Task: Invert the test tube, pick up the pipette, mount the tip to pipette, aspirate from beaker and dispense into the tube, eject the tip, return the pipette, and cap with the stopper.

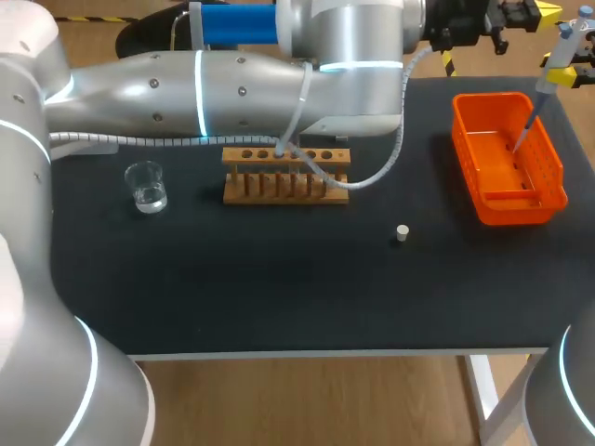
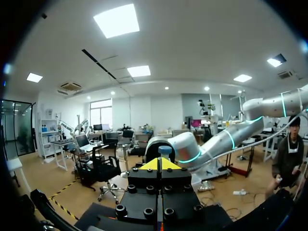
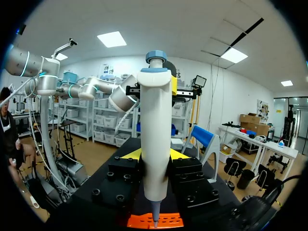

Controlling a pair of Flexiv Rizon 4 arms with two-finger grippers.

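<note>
Pipette (image 3: 154, 134): smooth white plastic barrel, round blue cap, tapered grey nozzle. It was pinched upright between fingers of right gripper (image 3: 154, 156), nozzle pointed down at orange slotted plastic basket (image 1: 516, 212) at table's far right. Left gripper (image 2: 159, 164): fingers were pressed together, nothing held. Slatted wooden rack (image 1: 286, 174), clear glass beaker (image 1: 146, 186) and small pale cylindrical stopper (image 1: 402, 233) were seen on matte black table (image 1: 279, 297).

Black table top (image 1: 279, 297) across the middle of the head view, white leg (image 1: 483, 395) at lower right, wood-toned floor (image 1: 307, 400) along the bottom edge. Left wrist view: white ceiling (image 2: 192, 48) with bright square light panels (image 2: 116, 20), white far wall (image 2: 166, 110), a window (image 2: 100, 113), black office chair (image 2: 107, 174). Right wrist view: shelves of bins (image 3: 103, 122) against the wall, blue stand (image 3: 202, 137), white desk (image 3: 252, 139).
</note>
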